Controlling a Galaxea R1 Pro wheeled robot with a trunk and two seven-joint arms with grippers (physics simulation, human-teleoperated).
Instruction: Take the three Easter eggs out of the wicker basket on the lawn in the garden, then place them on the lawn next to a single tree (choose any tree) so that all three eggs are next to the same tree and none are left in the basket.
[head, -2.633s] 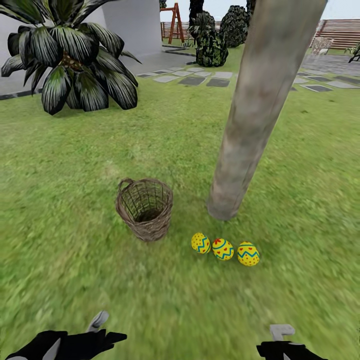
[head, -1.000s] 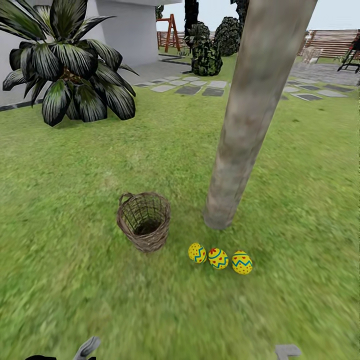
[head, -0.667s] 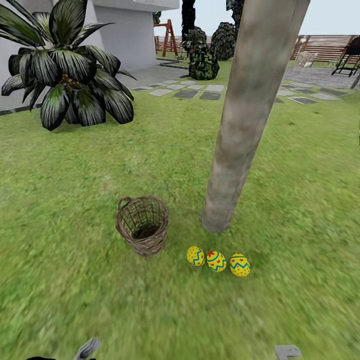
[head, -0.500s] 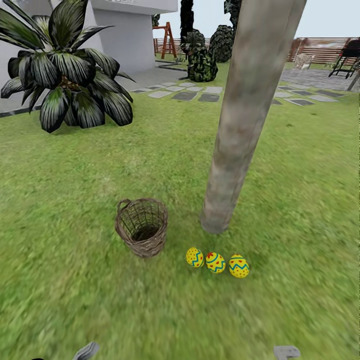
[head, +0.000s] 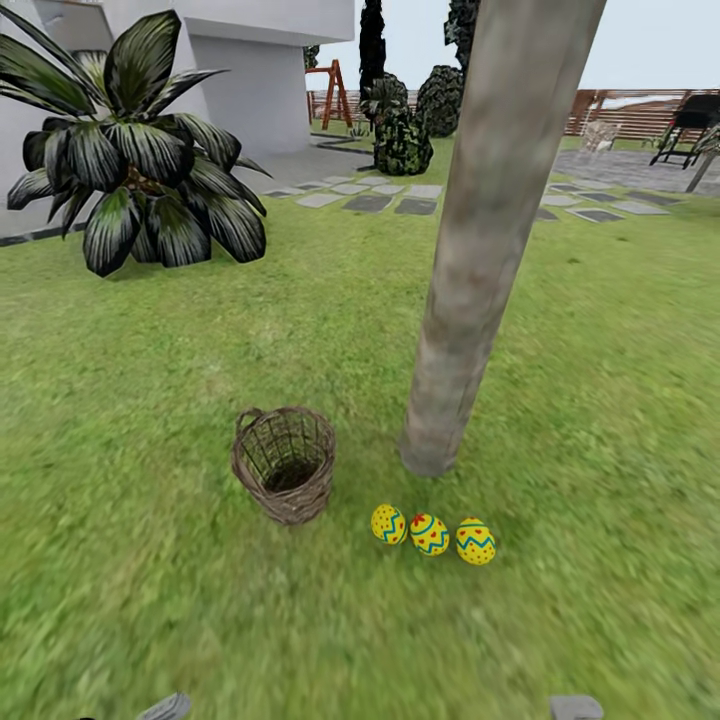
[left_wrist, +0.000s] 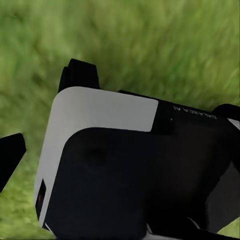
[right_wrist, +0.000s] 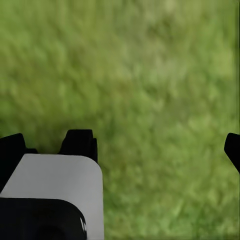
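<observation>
Three eggs (head: 430, 534) sit in a tight row on the lawn (head: 150, 380), just near-side of the tree (head: 470, 250) base and a bit right of the basket (head: 285, 463). One basket, upright, nothing visible inside it as far as I can see. One thick bare trunk, leaning slightly right as it goes up, with open grass between the robot and the eggs.

Around it: a big dark-leaved palm (head: 130, 160) far left in front of the white house (head: 250, 70), a grey stepping-stone path (head: 370, 195) running across the far side, dark shrubs (head: 405, 120), a wooden playset (head: 335, 85) and a slatted fence (head: 640, 110) way back.

Arms are pulled in low. Just the tip of the left gripper (head: 165, 708) and the right gripper (head: 575, 708) poke in at the near edge of the head view. Both wrist cams look down at grass past the robot's own white-and-black body (left_wrist: 125, 165). Can't tell if either claw is clenched or released; nothing shows in them.
</observation>
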